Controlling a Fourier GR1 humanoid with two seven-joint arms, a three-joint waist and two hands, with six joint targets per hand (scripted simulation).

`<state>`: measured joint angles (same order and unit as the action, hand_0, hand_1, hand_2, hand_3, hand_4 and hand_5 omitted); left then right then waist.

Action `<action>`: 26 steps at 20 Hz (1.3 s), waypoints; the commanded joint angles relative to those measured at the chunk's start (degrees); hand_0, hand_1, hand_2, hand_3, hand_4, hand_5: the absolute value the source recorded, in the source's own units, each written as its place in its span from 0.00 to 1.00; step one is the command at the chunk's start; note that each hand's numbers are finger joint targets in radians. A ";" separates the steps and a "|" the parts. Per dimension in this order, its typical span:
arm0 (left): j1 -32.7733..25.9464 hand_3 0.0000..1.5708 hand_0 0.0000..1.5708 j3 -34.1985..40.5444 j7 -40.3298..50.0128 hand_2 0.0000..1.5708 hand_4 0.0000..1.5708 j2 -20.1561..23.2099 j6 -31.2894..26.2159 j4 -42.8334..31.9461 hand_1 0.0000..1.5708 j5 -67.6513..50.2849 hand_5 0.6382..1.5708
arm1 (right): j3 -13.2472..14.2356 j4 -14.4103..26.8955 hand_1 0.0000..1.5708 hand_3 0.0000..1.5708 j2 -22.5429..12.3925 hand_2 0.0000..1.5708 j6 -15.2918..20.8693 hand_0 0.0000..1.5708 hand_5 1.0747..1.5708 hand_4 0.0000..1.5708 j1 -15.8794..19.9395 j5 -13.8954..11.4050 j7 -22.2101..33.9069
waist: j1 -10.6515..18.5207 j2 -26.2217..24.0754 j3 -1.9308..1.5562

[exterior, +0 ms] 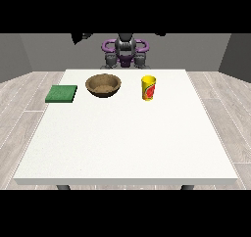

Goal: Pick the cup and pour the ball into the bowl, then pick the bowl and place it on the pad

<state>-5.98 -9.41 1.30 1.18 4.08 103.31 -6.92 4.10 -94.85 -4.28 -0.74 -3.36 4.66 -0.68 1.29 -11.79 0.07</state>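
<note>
A large white table stands on a pale plank floor, with grey walls behind. From left to right along its far part lie a green pad, a brown bowl and an upright yellow cup, all well apart. The cup bears a red label; no writing can be read. The ball cannot be seen. The robot stands behind the table. The hand at the view's left and the hand at the view's right are raised high, mostly cut off; whether their fingers are open or closed cannot be told.
</note>
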 commanded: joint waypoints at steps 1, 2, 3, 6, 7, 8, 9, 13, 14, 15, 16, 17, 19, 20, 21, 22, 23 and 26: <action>-1.32 0.00 0.00 -5.43 -2.35 0.00 0.00 -1.12 3.08 3.25 0.00 3.69 0.91 | 4.29 -1.42 0.00 0.00 -3.29 0.00 -3.24 0.00 0.99 0.00 2.19 4.38 0.45 | 0.08 3.92 -0.07; 2.48 0.00 0.00 -5.86 -0.94 0.00 0.00 -1.13 5.89 2.69 0.00 5.03 0.90 | 1.21 -2.38 0.00 0.00 -0.51 0.00 -1.32 0.00 0.99 0.00 2.92 2.64 0.71 | -1.06 5.22 -0.07; 6.97 0.00 0.00 -1.74 0.51 0.00 0.00 -1.14 4.08 2.53 0.00 4.62 0.89 | -0.93 0.31 0.00 0.00 1.30 0.00 -0.32 0.00 0.99 0.00 2.85 -0.66 -4.68 | -0.90 7.61 -0.08; 10.08 0.00 0.00 2.07 -4.37 0.00 0.00 2.16 -0.53 -0.05 0.00 2.39 0.82 | 0.39 4.77 0.00 0.00 1.55 0.00 0.52 0.00 0.98 0.00 7.38 -1.10 -8.38 | 0.82 13.48 -0.08; 12.52 0.00 0.00 1.80 -6.15 0.00 0.00 1.18 1.40 -2.84 0.00 5.11 0.80 | 4.95 3.59 0.00 0.00 -2.46 0.00 -2.08 0.00 0.98 0.00 13.23 4.24 -3.45 | -0.41 15.81 -0.08; 15.35 0.00 0.00 2.39 -6.00 0.00 0.00 0.09 3.62 -4.58 0.00 6.63 0.79 | 0.98 4.76 0.00 0.00 0.14 0.00 -0.93 0.00 0.98 0.00 11.63 0.38 -7.08 | -1.48 17.47 -0.08; 14.51 0.00 0.00 3.42 -10.27 0.00 0.00 0.71 2.68 -7.53 0.00 6.82 0.77 | 1.02 4.55 0.00 0.00 -0.85 0.00 -2.34 0.00 0.99 0.00 11.26 0.71 -7.34 | -2.48 17.86 -0.06; 17.82 0.00 0.00 9.38 -14.37 0.00 0.00 5.19 -1.08 -13.33 0.00 4.20 0.69 | 3.41 7.36 0.00 0.00 -2.11 0.00 -3.20 0.00 0.98 0.00 14.19 1.90 -10.18 | -2.43 22.71 -0.05; 21.74 0.00 0.00 11.92 -13.21 0.00 0.00 6.40 0.02 -15.10 0.00 4.57 0.68 | 3.18 7.17 0.00 0.00 -2.87 0.00 -5.51 0.00 0.98 0.00 14.70 2.98 -11.25 | -4.25 23.54 -0.06; 22.17 0.00 0.00 12.52 -16.01 0.00 0.00 6.79 -0.05 -17.19 0.00 5.04 0.66 | 2.37 7.60 0.00 0.00 -1.41 0.00 -3.91 0.00 0.98 0.00 15.30 1.38 -13.60 | -4.06 25.83 -0.06; 20.38 0.00 0.00 10.89 -18.87 0.00 0.00 5.76 -0.29 -18.84 0.00 6.10 0.66 | 4.06 9.42 0.00 0.00 -3.26 0.00 -4.48 0.00 0.98 0.00 16.23 1.72 -13.41 | -3.49 26.06 -0.06; 25.42 0.00 0.00 11.99 -14.53 0.00 0.00 5.62 1.99 -18.60 0.00 6.38 0.66 | 6.23 12.26 0.00 0.00 -4.70 0.00 -5.24 0.00 0.98 0.00 18.51 3.28 -13.05 | -4.27 25.86 -0.08; 25.84 0.00 0.00 12.33 -12.88 0.00 0.00 5.99 0.00 -21.72 0.00 5.23 0.66 | 6.26 17.26 0.00 0.00 -5.18 0.00 -6.12 0.00 0.98 0.00 17.79 2.14 -15.57 | -3.17 22.47 -0.08; 25.27 0.00 0.00 11.96 -18.99 0.00 0.00 5.59 0.52 -25.21 0.00 7.17 0.66 | 5.13 15.73 0.00 0.00 -5.14 0.00 -6.54 0.00 0.98 0.00 18.43 1.47 -16.49 | -4.09 25.29 -0.07; 26.68 0.00 0.00 13.09 -19.78 0.00 0.00 4.99 0.68 -29.17 0.00 6.58 0.66 | 5.46 15.50 0.00 0.00 -4.63 0.00 -6.20 0.00 0.98 0.00 18.44 2.82 -14.01 | -4.98 22.42 -0.06; 25.54 0.00 0.00 13.52 -20.33 0.00 0.00 5.28 2.35 -27.85 0.00 7.49 0.65 | 8.41 14.72 0.00 0.00 -9.62 0.00 -11.41 0.00 0.98 0.00 19.04 6.00 -14.05 | -6.40 24.18 -0.06; 28.59 0.00 0.00 13.47 -21.41 0.00 0.00 4.40 1.60 -33.14 0.00 7.31 0.67 | 5.05 16.23 0.00 0.00 -4.62 0.00 -6.14 0.00 0.98 0.00 19.33 2.57 -13.50 | -5.28 22.03 -0.06; 29.47 0.00 0.00 15.85 -25.80 0.00 0.00 6.64 -0.19 -36.47 0.00 6.51 0.64 | 8.25 19.44 0.00 0.00 -7.82 0.00 -8.72 0.00 0.98 0.00 20.75 4.32 -16.18 | -5.09 24.37 -0.06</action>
<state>20.50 3.71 -20.17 6.14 5.23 73.65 0.09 11.42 -77.88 -11.20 -8.79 15.78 8.60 -15.57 -3.46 11.72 0.00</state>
